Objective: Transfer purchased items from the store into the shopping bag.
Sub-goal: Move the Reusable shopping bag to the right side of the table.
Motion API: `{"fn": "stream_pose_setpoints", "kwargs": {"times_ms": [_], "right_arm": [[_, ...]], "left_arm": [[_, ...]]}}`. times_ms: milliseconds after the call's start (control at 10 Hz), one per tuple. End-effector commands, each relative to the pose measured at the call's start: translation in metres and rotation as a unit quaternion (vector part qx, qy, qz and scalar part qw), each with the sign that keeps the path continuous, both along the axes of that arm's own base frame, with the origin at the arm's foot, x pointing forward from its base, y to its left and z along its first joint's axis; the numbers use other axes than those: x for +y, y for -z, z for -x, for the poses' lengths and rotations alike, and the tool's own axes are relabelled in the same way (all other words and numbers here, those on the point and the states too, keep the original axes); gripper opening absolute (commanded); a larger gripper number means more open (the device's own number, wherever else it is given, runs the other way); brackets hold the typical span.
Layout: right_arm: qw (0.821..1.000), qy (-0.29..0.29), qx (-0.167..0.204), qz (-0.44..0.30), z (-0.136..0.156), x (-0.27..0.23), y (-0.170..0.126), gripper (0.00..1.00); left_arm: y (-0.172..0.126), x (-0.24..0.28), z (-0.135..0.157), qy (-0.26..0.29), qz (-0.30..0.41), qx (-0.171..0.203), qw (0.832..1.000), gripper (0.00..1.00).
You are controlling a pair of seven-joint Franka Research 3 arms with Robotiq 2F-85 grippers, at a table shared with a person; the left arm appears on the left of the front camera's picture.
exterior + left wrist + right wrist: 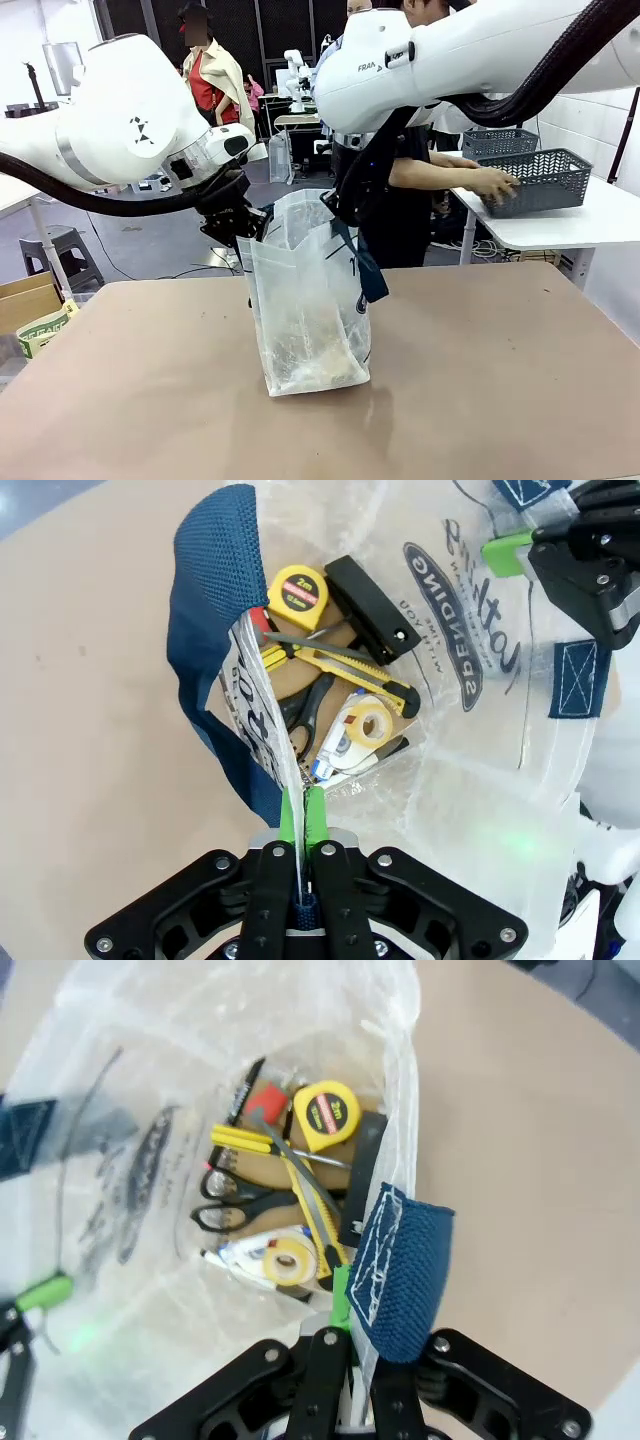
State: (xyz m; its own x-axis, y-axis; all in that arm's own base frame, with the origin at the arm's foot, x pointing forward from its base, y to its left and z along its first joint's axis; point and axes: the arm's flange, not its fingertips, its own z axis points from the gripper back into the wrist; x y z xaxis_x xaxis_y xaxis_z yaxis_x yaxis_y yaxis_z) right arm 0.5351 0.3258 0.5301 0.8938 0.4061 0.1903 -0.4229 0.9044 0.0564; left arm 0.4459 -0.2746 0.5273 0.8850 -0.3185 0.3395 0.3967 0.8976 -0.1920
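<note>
**newbie:** Worktop (520, 400), bag (310, 300) standing mid-way, basket (545, 180) off on the far table (590, 225) under a person's hand (495, 185). So what's your bit?

**me:** Holding the mouth wide. My left gripper (302, 805) is clamped on one edge, my right gripper (350, 1305) on the opposite edge by the strap (400, 1270). Best bet, I reckon: pull evenly, edges level, no tipping. Scissors (305, 705) and tape measure (297, 592) already lie inside.

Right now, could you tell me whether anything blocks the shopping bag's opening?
Nothing visible does. The left gripper and right gripper pinch the shopping bag at opposite sides of its rim, holding its mouth open above the tape measure inside.
</note>
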Motion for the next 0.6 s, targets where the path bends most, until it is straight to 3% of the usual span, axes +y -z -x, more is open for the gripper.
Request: {"fn": "stream_pose_setpoints", "kwargs": {"times_ms": [0,200,300,500], "right_arm": [[0.999,0.044,-0.022,-0.004,0.0022,0.0068,0.0075,0.0],[0.999,0.031,-0.011,0.016,0.0066,0.0066,0.0046,0.0],[0.999,0.03,-0.002,-0.01,-0.0001,0.0068,0.0026,0.0],[1.0,0.028,-0.002,-0.006,0.0015,0.0086,0.0026,0.0]], "left_arm": [[0.0011,-0.006,-0.003,-0.04,-0.023,-0.012,0.999,0.0],[-0.002,-0.0079,-0.0018,-0.093,-0.041,0.032,0.994,0.0],[0.0025,-0.0011,-0.0008,-0.034,-0.018,-0.001,0.999,0.0],[0.0031,-0.0017,0.0003,-0.059,-0.027,0.01,0.998,0.0]]}}
